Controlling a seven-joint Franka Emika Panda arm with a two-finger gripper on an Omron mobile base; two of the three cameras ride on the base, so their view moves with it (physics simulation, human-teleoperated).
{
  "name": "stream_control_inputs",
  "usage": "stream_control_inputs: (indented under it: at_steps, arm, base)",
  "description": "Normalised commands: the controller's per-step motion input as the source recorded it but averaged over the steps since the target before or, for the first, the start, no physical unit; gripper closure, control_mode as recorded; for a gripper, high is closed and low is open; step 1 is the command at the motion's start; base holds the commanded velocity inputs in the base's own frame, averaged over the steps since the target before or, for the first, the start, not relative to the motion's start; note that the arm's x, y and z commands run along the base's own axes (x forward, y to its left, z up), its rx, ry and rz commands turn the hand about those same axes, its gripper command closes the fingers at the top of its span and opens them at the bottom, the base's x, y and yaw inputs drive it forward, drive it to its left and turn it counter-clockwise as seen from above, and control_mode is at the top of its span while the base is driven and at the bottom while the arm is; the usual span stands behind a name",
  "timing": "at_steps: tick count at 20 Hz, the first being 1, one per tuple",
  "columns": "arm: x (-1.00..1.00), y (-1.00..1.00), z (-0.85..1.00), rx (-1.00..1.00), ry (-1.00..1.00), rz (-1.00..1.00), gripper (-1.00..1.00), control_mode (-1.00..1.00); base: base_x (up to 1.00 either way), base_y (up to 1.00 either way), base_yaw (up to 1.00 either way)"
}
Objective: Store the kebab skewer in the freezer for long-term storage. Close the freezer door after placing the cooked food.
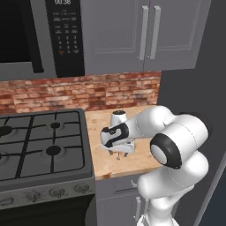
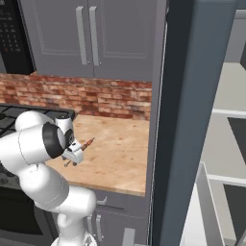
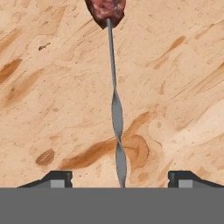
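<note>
Skewer (image 3: 114, 109) lay flat on the wooden counter (image 3: 175, 65), handle running down the centre of the hand view, meat chunks at the top edge. In the right base view it sat mid-frame left, meat end poking out up-right of the claw (image 2: 72, 161).

Claw (image 3: 119, 179) hovered low over the handle end, jaws wide apart, one tip at lower left and one at lower right, handle centred between them. Nothing held; neither tip touched the stick.

In the left base view the claw (image 1: 118, 152) sat at frame centre, above the counter (image 1: 99, 128) just right of the stove (image 1: 44, 145).

Freezer door (image 2: 192, 120) stood open, edge-on down the right of the right base view, shelves (image 2: 226, 113) visible past it.

Risks, as I read it:
- Handle is thin and twisted. Closing on it could roll or skid it out instead of pinching it.
- Grip at the bare end leaves the meat weight far out, so the stick could pivot and droop on lift.
- Tips too low would scrape the counter; too high would close over nothing.
- Carrying it past the door edge with the meat end sticking out could knock it loose.
</note>
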Motion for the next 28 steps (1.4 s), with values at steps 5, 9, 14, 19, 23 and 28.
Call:
stream_control_inputs:
  at_steps: [5, 9, 14, 19, 23, 28]
  arm:
    - [0.0, 0.0, -0.19, 0.02, 0.0, 0.0, 1.0, -1.0]
    - [0.0, 0.0, -0.21, 0.04, 0.0, 0.0, 1.0, -1.0]
    - [0.0, 0.0, -0.19, 0.04, 0.0, 0.0, 1.0, -1.0]
    - [0.0, 0.0, -0.12, 0.03, 0.0, 0.0, 1.0, -1.0]
    - [0.0, 0.0, -0.03, 0.0, 0.0, 0.0, 1.0, -1.0]
    - [0.02, 0.0, 0.05, 0.0, 0.0, 0.0, 1.0, -1.0]
  base:
    - [0.0, 0.0, 0.0]
    - [0.0, 0.0, 0.0]
    - [0.0, 0.0, 0.0]
    - [0.0, 0.0, 0.0]
    - [0.0, 0.0, 0.0]
    - [0.0, 0.0, 0.0]
